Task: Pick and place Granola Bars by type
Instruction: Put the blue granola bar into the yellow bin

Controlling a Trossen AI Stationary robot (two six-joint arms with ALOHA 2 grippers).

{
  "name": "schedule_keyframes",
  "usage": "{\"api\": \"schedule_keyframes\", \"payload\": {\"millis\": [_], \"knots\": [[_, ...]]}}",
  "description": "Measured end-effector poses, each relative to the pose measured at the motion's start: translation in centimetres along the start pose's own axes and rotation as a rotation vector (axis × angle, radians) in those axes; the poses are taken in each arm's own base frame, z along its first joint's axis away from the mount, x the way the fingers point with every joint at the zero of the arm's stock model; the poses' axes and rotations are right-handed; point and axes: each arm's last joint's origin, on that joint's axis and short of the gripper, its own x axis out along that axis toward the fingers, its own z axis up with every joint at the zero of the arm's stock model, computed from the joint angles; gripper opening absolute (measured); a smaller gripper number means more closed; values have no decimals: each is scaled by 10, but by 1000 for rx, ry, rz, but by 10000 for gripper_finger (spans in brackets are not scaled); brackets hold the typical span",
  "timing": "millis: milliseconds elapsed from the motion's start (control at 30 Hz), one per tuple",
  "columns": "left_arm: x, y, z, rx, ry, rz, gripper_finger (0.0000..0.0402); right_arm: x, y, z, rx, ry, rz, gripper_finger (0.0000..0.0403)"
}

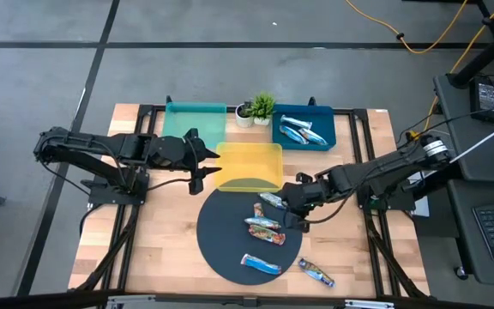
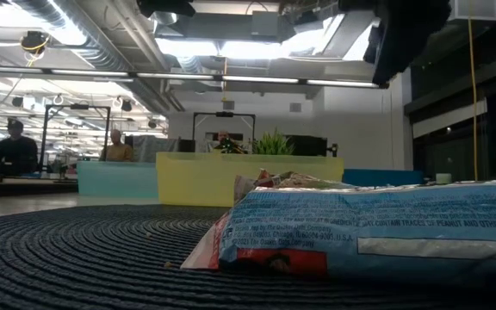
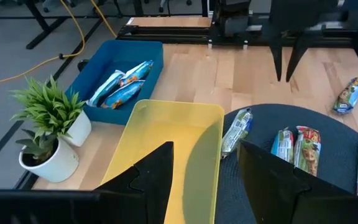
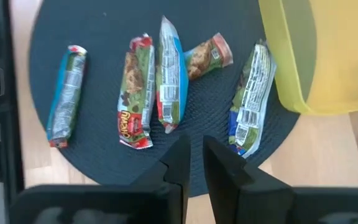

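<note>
Several foil-wrapped granola bars (image 1: 264,227) lie flat on a dark round mat (image 1: 221,245), and one (image 1: 316,273) lies on the wood beside it. Two or three more bars (image 1: 301,131) lie in the blue tray (image 1: 324,116). My right gripper (image 4: 194,152) is shut with nothing between its fingers. It hangs above the mat's right edge, close to the bar (image 4: 250,99) nearest the yellow tray (image 1: 251,166). My left gripper (image 3: 207,180) is open at the yellow tray's left end. In the left wrist view, the tray's long wall (image 3: 216,155) runs between its fingers. My left gripper stands open at the yellow tray's left end, coming in almost level from the table's left. Its fingers (image 3: 148,180) are well above the tray, so it does not touch the tray.
A teal tray (image 1: 194,120) and a small potted plant (image 1: 260,109) stand along the far edge, between and beside the other trays. The yellow tray's near side overlaps the mat. Bare wood lies left of the mat. People sit in the room beyond the table.
</note>
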Motion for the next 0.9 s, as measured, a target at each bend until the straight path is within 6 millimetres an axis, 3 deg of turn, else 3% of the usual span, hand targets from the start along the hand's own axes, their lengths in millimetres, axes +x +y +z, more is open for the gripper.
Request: {"api": "schedule_keyframes", "payload": {"millis": [267,667,900], "knots": [[0,0,-1,14,6,0,171,26,-1,1,50,35,-100,67],[0,-1,-2,21,23,-25,171,56,-1,-1,238,80,-172,249],[0,-1,-2,20,23,-25,171,90,-16,-1,284,165,-255,283]]}}
